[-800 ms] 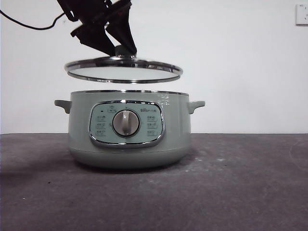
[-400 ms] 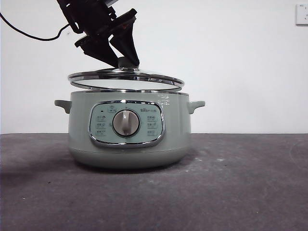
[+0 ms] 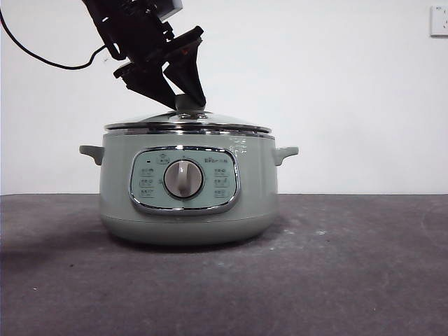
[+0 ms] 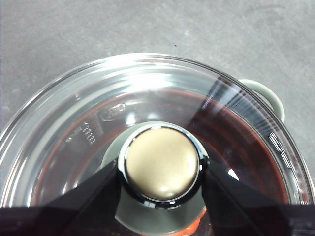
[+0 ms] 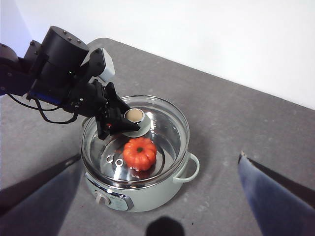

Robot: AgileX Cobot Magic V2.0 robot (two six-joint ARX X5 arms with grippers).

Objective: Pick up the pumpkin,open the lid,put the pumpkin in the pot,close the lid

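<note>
The sage-green pot stands mid-table. The glass lid rests on its rim. My left gripper comes down from the upper left and is shut on the lid's knob, one jaw on each side of it. The orange pumpkin lies inside the pot and shows through the glass in the right wrist view. My right gripper hangs high above the table in front of the pot, open and empty.
The dark grey table stretches around the pot. A white wall stands behind it, with a socket at the upper right. A black cable trails from the left arm. The pot's side handle shows past the lid.
The left gripper has lowered the lid from just above the pot down onto its rim. The pot has not moved.
</note>
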